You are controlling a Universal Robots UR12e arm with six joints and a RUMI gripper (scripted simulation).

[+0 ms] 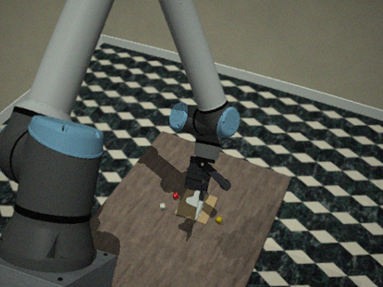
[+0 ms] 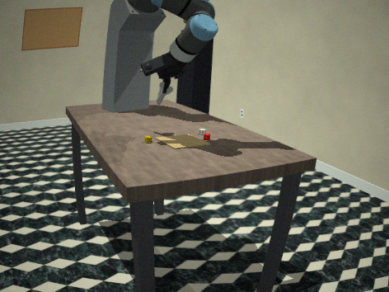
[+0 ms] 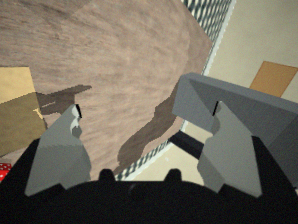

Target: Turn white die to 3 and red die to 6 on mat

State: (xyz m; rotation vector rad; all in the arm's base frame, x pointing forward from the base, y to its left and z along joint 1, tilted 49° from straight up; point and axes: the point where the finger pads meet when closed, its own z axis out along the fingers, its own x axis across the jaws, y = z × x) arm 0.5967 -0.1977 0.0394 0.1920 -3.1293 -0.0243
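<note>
Your gripper (image 2: 163, 90) hangs high above the table (image 2: 124, 165) with its jaws spread wide and nothing between them, which suits an approach: you have not yet committed to either die, and open jaws let you come down around one. Take the mat (image 2: 183, 141) as your landmark. The red die (image 2: 207, 136) sits just off one edge of the mat, on bare wood, and the white die (image 2: 202, 131) stands just beside it, a little farther from the mat; neither is on the mat, so both still have to be turned and moved. The yellow die (image 2: 148, 139) lies off the opposite edge of the mat, well apart from the other two, and it is best left alone. From above, the gripper is over the mat itself, with the red die (image 1: 176, 195) and white die (image 1: 163, 206) to one side. In the wrist view a corner of the red die (image 3: 4, 171) shows at the lower left edge, outside the left finger (image 3: 62, 147), so you are not yet lined up on it. I cannot read any die's top face from here.
</note>
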